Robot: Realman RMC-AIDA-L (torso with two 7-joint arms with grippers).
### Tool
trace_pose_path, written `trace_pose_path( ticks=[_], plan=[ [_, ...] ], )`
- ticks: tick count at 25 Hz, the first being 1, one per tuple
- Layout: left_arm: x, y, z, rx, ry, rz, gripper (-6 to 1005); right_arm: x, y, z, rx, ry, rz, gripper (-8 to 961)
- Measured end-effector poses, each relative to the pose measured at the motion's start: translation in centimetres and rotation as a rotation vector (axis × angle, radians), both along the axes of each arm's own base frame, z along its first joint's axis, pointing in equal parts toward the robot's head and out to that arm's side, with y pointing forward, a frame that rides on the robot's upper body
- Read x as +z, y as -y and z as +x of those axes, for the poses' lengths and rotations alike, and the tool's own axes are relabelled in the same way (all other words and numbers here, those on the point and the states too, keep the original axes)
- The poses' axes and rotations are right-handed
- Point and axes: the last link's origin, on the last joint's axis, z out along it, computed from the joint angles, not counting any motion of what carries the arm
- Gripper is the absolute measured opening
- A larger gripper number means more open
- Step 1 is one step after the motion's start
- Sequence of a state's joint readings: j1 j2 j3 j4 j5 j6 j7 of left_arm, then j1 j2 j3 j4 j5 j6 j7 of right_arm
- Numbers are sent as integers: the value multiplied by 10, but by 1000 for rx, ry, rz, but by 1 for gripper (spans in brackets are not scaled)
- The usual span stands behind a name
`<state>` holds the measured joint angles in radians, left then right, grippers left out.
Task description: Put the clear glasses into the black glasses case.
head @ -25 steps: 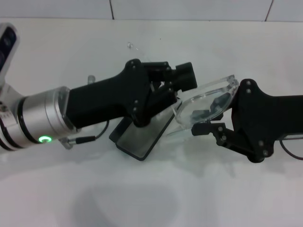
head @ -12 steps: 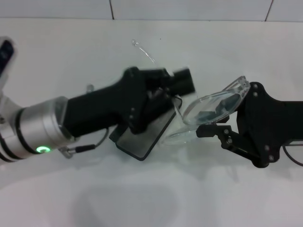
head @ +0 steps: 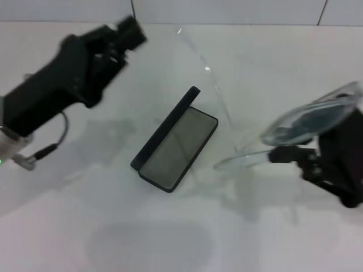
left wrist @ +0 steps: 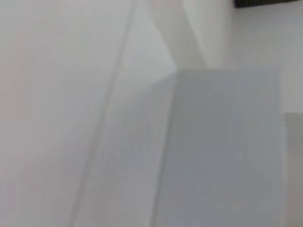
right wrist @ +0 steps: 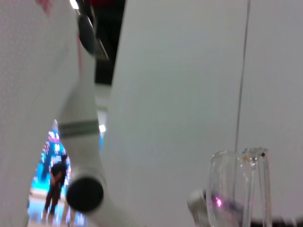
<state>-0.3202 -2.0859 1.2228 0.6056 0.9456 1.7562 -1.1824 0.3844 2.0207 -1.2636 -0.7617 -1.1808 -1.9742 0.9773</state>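
Glasses [head: 309, 122] hung off to the right of the open black case [head: 176, 141], pinched in the right claw [head: 306, 156] — carried clear of it within the last second. The left claw [head: 116, 42] had also drawn back up-left; its opening I cannot tell. Placing them looked yet to come.

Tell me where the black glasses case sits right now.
In the head view the black glasses case lies open at table centre, between the raised left claw and the clear glasses in the right claw.

Open black glasses case [head: 176, 143]; clear glasses [head: 309, 122] aloft.
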Motion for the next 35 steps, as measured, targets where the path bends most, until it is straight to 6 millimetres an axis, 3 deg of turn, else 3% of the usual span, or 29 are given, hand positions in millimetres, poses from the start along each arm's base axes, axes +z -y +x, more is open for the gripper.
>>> trace_pose_path(
  ticks=[2, 6, 15, 35],
  plan=[
    [10, -1, -15, 81, 20, 48, 141, 9, 6, -1, 39, -46, -4, 85],
    [7, -2, -21, 118, 29, 32, 141, 19, 18, -5, 120, -115, -31, 85],
    [-27, -5, 16, -59, -42, -118, 141, -5, 5, -25, 136, -55, -99, 84],
    [-35, 5, 38, -177, -20, -175, 141, -19, -12, -27, 37, 20, -64, 81]
  ],
)
